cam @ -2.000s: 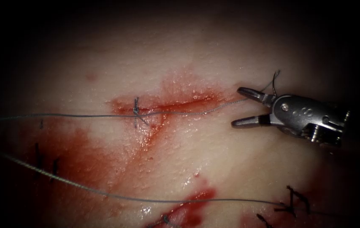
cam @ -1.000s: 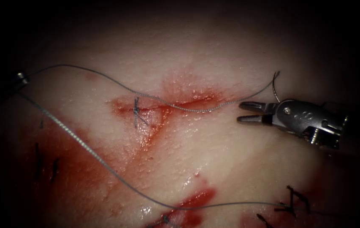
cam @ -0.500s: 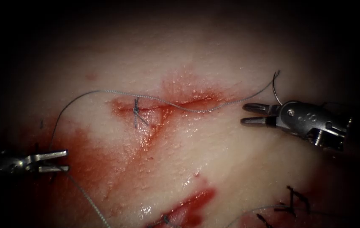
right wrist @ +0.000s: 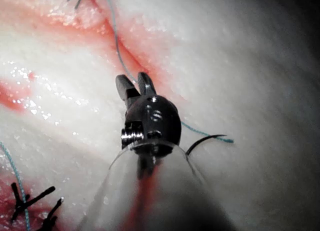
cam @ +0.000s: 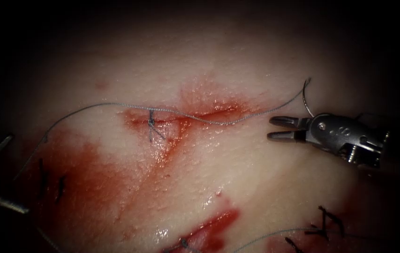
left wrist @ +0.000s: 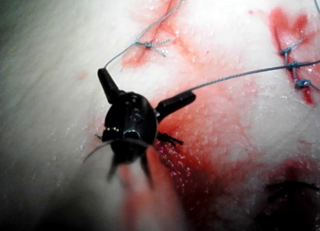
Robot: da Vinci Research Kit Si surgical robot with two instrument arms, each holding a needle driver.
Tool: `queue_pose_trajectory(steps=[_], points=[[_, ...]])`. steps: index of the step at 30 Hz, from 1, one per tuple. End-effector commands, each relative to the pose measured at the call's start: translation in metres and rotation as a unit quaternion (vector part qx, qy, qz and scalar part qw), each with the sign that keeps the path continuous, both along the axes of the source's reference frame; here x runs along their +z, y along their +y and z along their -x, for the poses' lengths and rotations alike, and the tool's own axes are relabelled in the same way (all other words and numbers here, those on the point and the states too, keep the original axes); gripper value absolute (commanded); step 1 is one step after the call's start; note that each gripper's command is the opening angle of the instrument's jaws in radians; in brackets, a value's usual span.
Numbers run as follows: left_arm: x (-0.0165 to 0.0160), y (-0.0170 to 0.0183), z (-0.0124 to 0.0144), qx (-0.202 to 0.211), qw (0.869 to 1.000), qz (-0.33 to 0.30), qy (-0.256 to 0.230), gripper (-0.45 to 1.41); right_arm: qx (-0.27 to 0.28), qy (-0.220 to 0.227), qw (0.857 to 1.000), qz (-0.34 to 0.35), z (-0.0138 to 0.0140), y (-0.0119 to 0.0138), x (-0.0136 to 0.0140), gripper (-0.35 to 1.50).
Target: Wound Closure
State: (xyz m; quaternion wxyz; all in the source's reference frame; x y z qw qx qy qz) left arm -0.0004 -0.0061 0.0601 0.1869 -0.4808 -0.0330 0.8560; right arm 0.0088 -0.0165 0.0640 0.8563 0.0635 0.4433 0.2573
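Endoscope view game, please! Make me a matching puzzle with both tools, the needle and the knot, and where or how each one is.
Things:
1. left tool
2. right tool
3. needle
4. knot

Places and states:
a. lies unheld on the tissue, right of the cut
b. tied across the cut
c. jaws spread wide, holding nothing, left of the cut
d. jaws slightly apart, holding nothing, right of the cut

Pairs: 1-c, 2-d, 3-a, 4-b.

Endoscope view dim, dark at edges, wet glare centrally, wrist views strongly lit
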Motion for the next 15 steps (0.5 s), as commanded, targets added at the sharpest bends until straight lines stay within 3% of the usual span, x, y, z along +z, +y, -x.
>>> queue_pose_trajectory(steps=[1,4,7,11,13,14,15], points=[[-0.0002,0.0002,-0.0003,0.013,1.0,-0.003,0.01,1.4,-0.002,0.0,1.0,0.001,-0.0008,0.0003,0.0005,0.24],[-0.0019,-0.001,-0.0024,0.038,0.999,-0.011,0.036,1.38,-0.006,-0.005,1.0,-0.002,-0.0009,0.0002,0.0006,0.24],[-0.0032,-0.0019,-0.0043,0.051,0.995,-0.008,0.085,1.38,-0.008,-0.007,1.0,-0.003,-0.001,0.0001,0.0006,0.35],[-0.0049,-0.002,-0.0063,0.046,0.989,0.003,0.138,1.35,-0.009,-0.01,1.0,-0.004,-0.0012,0.0,0.0005,0.42],[-0.0061,-0.0012,-0.0063,0.018,0.993,0.006,0.119,1.22,-0.009,-0.01,1.0,-0.005,-0.001,0.0001,0.0003,0.29],[-0.0071,-0.0002,-0.0055,-0.007,0.997,0.024,0.075,1.11,-0.009,-0.01,1.0,-0.006,-0.0008,0.0003,0.0002,0.2],[-0.0071,-0.0002,-0.0055,-0.007,0.997,0.024,0.075,1.11,-0.009,-0.01,1.0,-0.006,-0.0008,0.0003,0.0002,0.2]])
